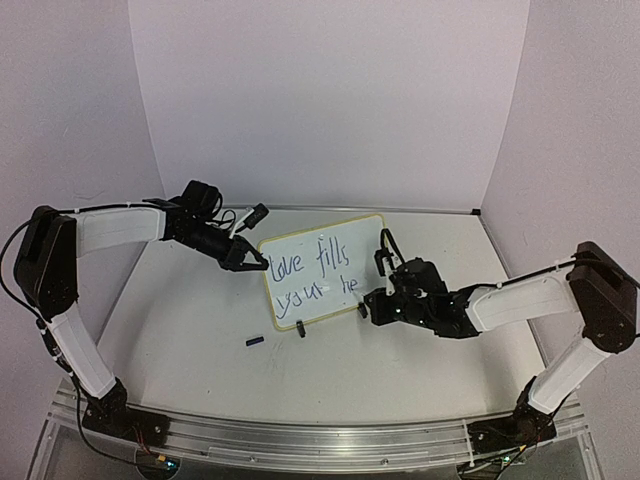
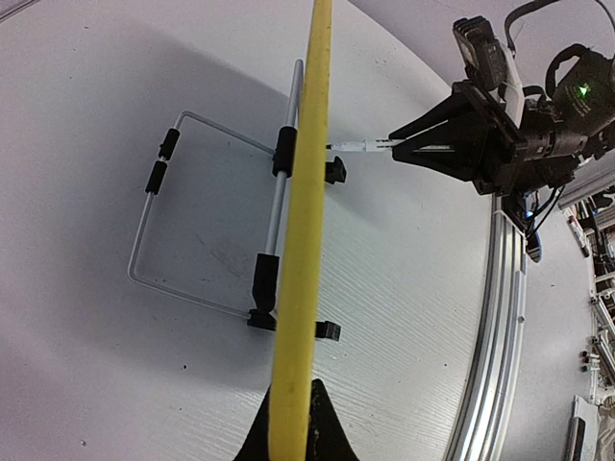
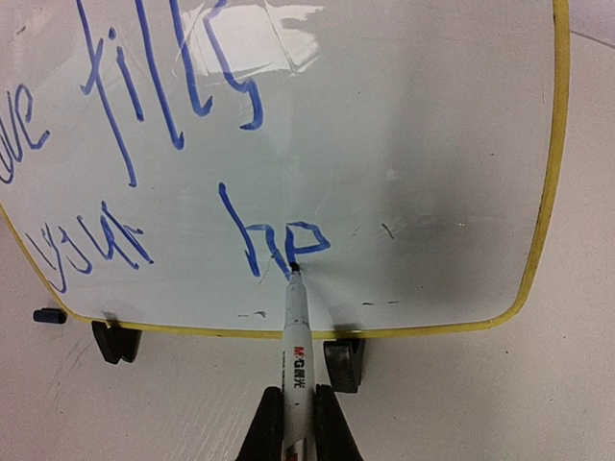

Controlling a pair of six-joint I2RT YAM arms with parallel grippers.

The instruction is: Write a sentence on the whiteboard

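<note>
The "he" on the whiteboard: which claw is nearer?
Right. The right claw holds the marker, tip touching the "he", just in front of it. The left claw clamps the whiteboard's far left edge, across the board.

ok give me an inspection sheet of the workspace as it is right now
surface: white table, lightly scuffed
job's things: whiteboard upright on wire stand; blue sentence reads "love fills your he", unfinished; marker tip at the "e"
clutter: small dark cap on the table in front of the whiteboard
hands: left hand shut on the whiteboard's edge; right hand shut on the marker
cables: black cable loops beside the left arm
surroundings: pale walls; metal rail at near edge
</note>
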